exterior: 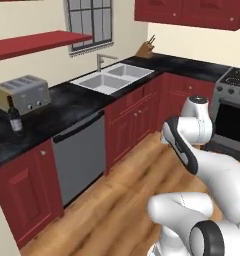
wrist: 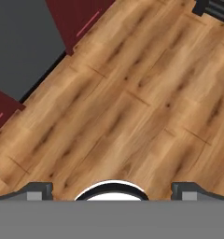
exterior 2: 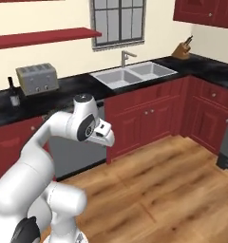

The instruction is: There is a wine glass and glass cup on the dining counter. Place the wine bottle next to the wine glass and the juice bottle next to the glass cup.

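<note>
Kitchen scene, read left to right. On the black tabletop (exterior: 67, 107) over red cabinets, the wine bottle (exterior: 13, 116) stands upright at the far left, dark with a pale label, just in front of the grey toaster (exterior: 23, 93) and beside its left end; in the right base view the same bottle (exterior 2: 14, 94) stands left of the toaster (exterior 2: 38, 78), close to it but apart. Above them a red shelf (exterior: 37, 42) runs along the cream wall. Below the tabletop sits a grey dishwasher (exterior: 81, 155) between red cabinet doors. Further right, a double steel sink (exterior: 112, 76) with a tap lies under the window (exterior: 90, 22). A knife block (exterior: 145, 49) stands in the far corner of the tabletop, and a stove (exterior: 232, 115) occupies the right edge. The white arm is folded over the wooden floor (exterior: 112, 210), well apart from the bottle. The claw (wrist: 112, 188) points down at the floor boards; its two dark fingertips (wrist: 39, 190) stand wide apart with nothing between them, so it is released.
</note>
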